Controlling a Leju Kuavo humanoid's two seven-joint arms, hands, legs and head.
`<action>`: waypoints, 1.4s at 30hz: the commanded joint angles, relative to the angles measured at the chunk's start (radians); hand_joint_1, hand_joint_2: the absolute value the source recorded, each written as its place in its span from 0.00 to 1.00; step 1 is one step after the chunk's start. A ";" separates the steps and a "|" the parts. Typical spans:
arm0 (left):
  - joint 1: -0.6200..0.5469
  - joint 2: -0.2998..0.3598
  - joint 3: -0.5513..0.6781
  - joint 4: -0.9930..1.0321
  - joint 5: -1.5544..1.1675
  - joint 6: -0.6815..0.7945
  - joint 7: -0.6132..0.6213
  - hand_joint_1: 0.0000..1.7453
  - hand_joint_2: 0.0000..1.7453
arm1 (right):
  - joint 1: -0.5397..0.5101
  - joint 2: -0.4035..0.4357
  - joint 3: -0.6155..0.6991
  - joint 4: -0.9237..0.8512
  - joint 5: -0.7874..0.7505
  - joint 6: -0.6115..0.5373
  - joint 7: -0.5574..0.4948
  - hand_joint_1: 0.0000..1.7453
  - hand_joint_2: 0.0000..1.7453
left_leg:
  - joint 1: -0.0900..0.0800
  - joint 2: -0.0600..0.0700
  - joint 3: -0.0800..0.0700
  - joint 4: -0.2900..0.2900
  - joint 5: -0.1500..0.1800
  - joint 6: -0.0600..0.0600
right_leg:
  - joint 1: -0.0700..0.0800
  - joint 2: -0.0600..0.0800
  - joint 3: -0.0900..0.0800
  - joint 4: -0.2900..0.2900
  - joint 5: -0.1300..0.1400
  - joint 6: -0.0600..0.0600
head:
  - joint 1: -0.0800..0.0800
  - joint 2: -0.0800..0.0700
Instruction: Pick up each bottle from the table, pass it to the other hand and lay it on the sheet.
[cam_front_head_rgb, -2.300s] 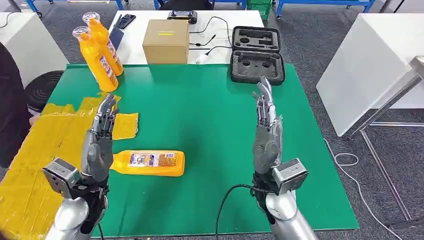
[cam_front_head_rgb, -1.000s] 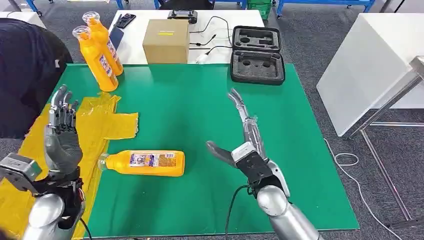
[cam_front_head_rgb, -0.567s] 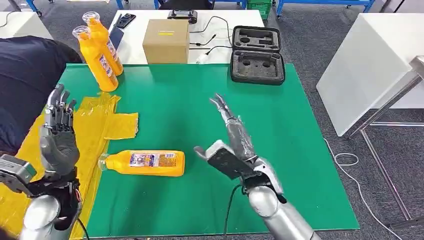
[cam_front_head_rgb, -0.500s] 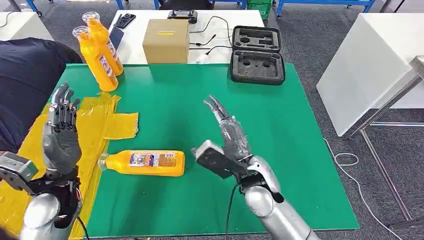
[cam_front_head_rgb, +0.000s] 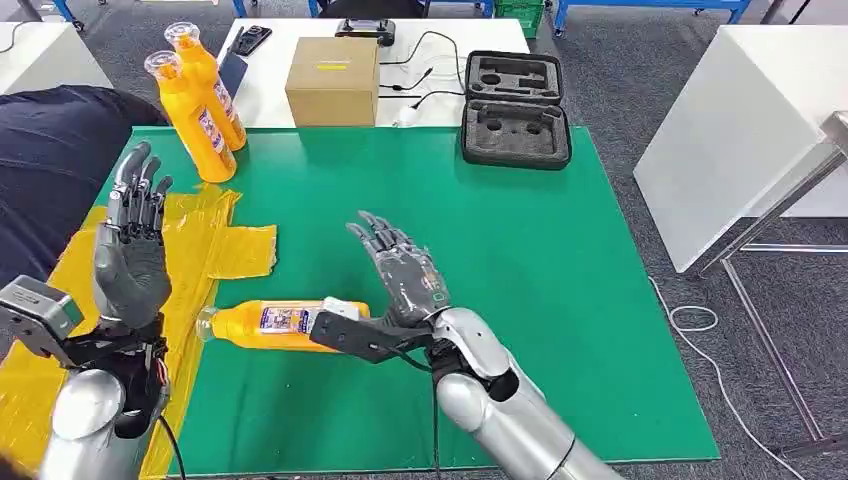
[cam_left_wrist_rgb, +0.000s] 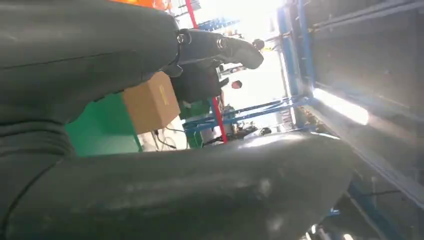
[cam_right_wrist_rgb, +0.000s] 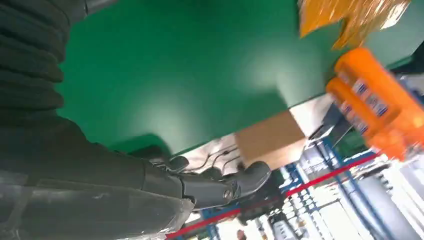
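Orange bottle (cam_front_head_rgb: 285, 325) lay flat on the green table (cam_front_head_rgb: 560, 300), its long axis running 3 to 9 o'clock, cap toward the yellow sheet (cam_front_head_rgb: 190, 245). Right hand (cam_front_head_rgb: 400, 275) hovered nearest, at its 3 o'clock end, fingers spread and empty; left hand (cam_front_head_rgb: 130, 255) was raised, fingers released.

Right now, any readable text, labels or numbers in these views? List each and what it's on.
None can be read.
Lying bottle: blue-and-white label, print too small to read.
Two standing bottles: labels too small in the head view, blurred in the right wrist view.
Cardboard box: yellow sticker, print too small to read.
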 joint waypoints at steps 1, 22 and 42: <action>0.045 -0.007 0.057 -0.045 -0.003 0.014 0.006 0.00 0.00 | -0.039 0.015 0.082 0.093 -0.019 0.028 -0.025 0.00 1.00 | 0.000 0.002 0.002 -0.001 -0.001 -0.002 | 0.000 0.003 0.001 -0.001 0.000 0.000 | 0.000 0.000; 0.086 -0.008 0.080 -0.138 -0.027 0.000 0.047 0.00 0.00 | -0.144 0.132 0.192 0.366 0.101 0.131 0.134 0.00 1.00 | 0.001 0.000 0.002 -0.001 0.000 -0.002 | 0.000 0.002 0.002 -0.001 0.000 0.000 | 0.000 0.000; -0.020 -0.037 0.025 -0.089 -0.026 -0.043 0.083 0.00 0.00 | -0.170 0.153 0.065 0.502 0.248 0.169 0.193 0.00 1.00 | 0.000 -0.002 0.001 0.000 0.000 -0.002 | 0.000 0.000 0.000 0.000 0.000 0.000 | 0.000 0.000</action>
